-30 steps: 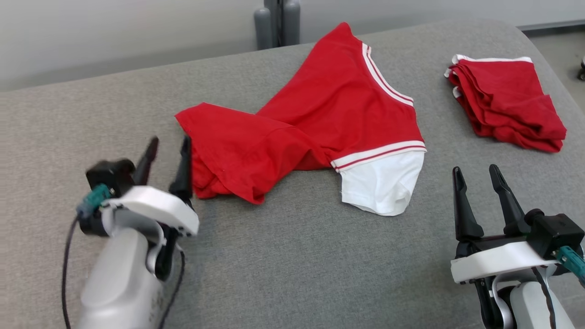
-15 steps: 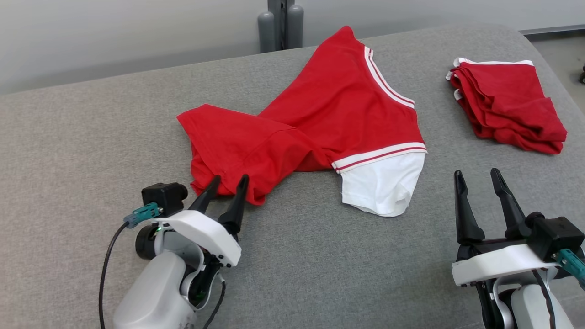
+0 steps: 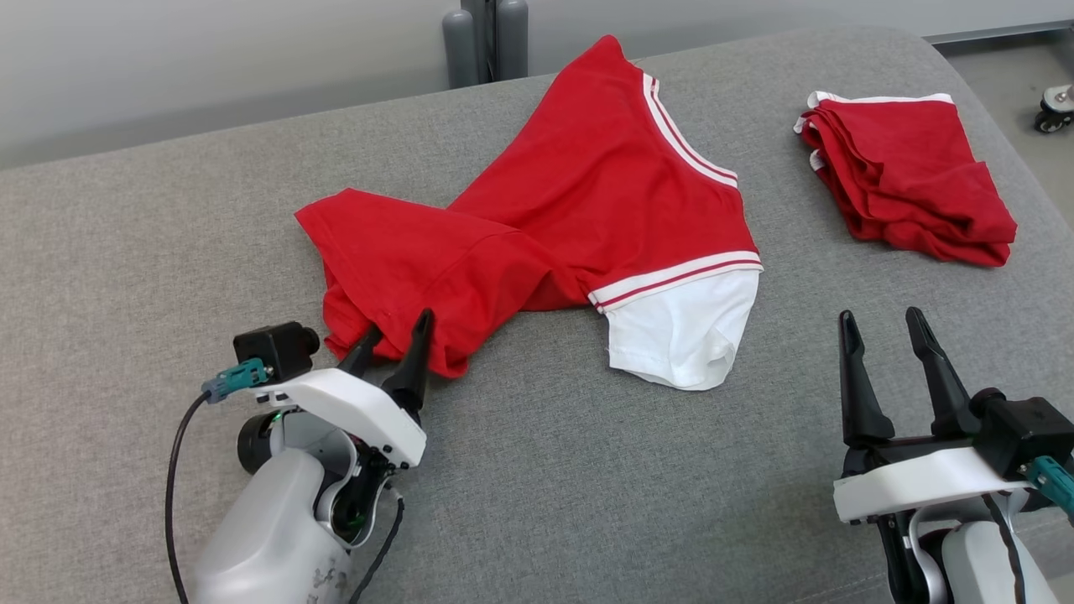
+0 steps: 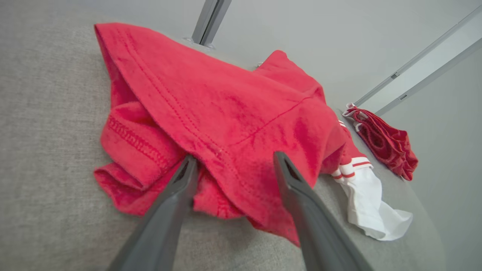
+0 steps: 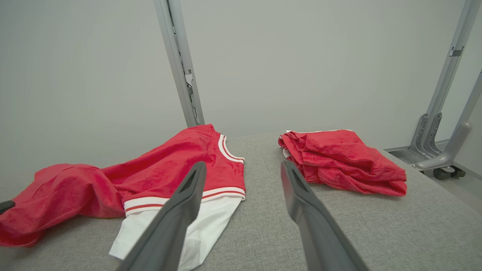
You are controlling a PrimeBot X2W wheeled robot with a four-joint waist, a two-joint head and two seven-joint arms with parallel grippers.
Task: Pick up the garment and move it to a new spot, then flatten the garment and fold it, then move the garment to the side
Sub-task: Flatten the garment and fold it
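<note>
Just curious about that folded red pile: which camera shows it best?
The head view: the folded red garment lies whole, seen from above, its stacked edges with white trim plain. The right wrist view shows it low and side-on. The left wrist view has it small and far off at the right.

The garment (image 3: 587,184) is bright red with a white sleeve and white-and-red striped trim. The folded pile (image 3: 910,180) is red, edged white. The counter (image 3: 545,486) is heathered grey.
</note>
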